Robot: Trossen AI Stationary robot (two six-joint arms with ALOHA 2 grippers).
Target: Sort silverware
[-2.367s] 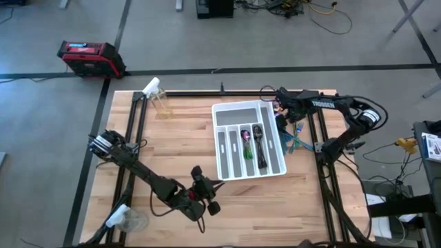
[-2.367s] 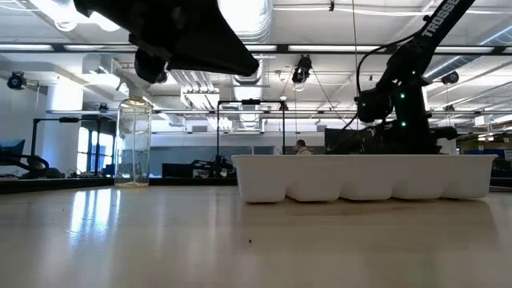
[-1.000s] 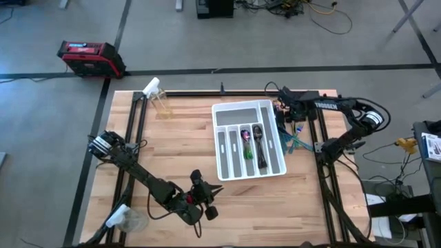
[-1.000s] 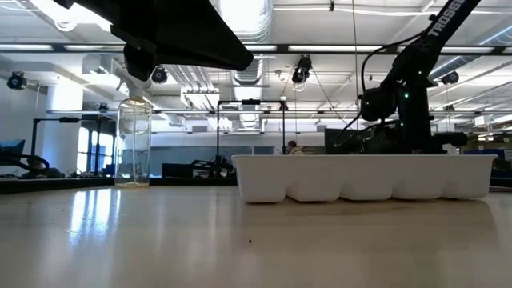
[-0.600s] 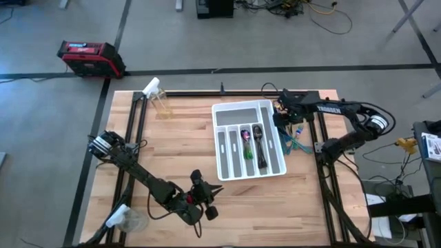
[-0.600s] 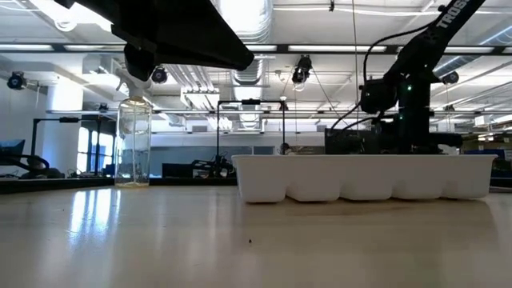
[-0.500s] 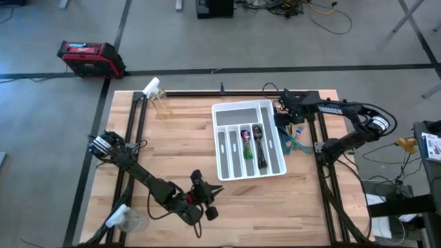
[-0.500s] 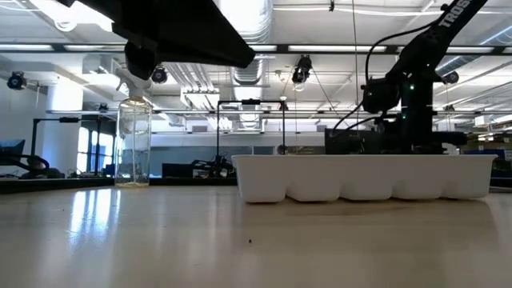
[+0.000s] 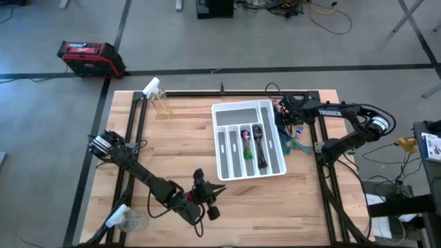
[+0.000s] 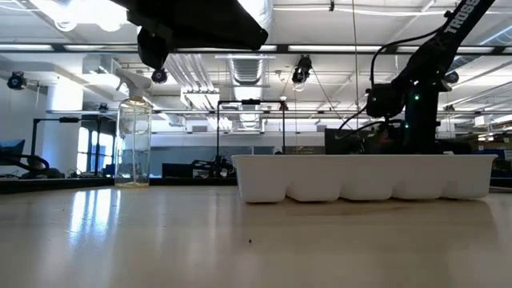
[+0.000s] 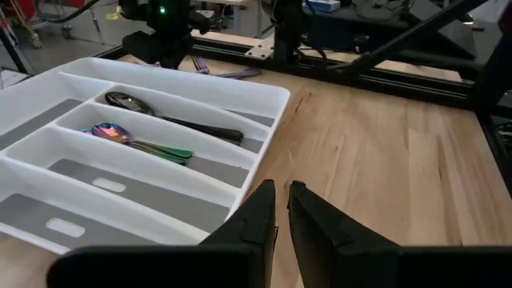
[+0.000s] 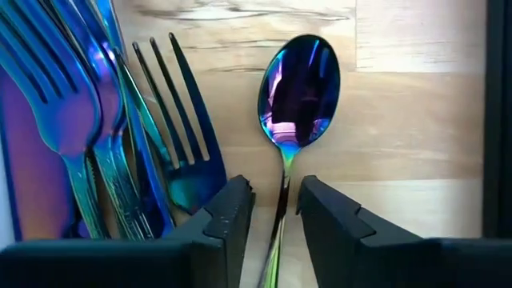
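A white tray [image 9: 234, 108] at the table's middle holds two spoons [image 9: 246, 136] [image 9: 258, 132] and greenish pieces [image 9: 249, 153]; they show as spoons [image 11: 128, 102] [image 11: 108, 130] in the left wrist view. Loose silverware [image 9: 293, 141] lies on the wood right of the tray. My right gripper [image 12: 278, 210] hangs over its far end, open, fingers on either side of an iridescent spoon's handle [image 12: 283, 172]; the bowl [image 12: 300, 88] lies flat, and forks [image 12: 180, 140] [image 12: 64, 104] lie beside it. My left gripper [image 9: 210, 200] waits slightly open near the front edge.
A clear spray bottle [image 9: 156, 94] stands at the far left corner, seen as a bottle [image 10: 134, 144] in the low view. A clear plastic item [image 9: 128, 220] lies at the near left. Black frame rails [image 9: 324, 179] run along the table's sides. Bare wood [image 9: 172, 151] lies left of the tray.
My right gripper has shifted a little toward the table's right edge, staying over the loose silverware by the tray's far right corner. My left arm has edged slightly toward the right. The silverware has not moved.
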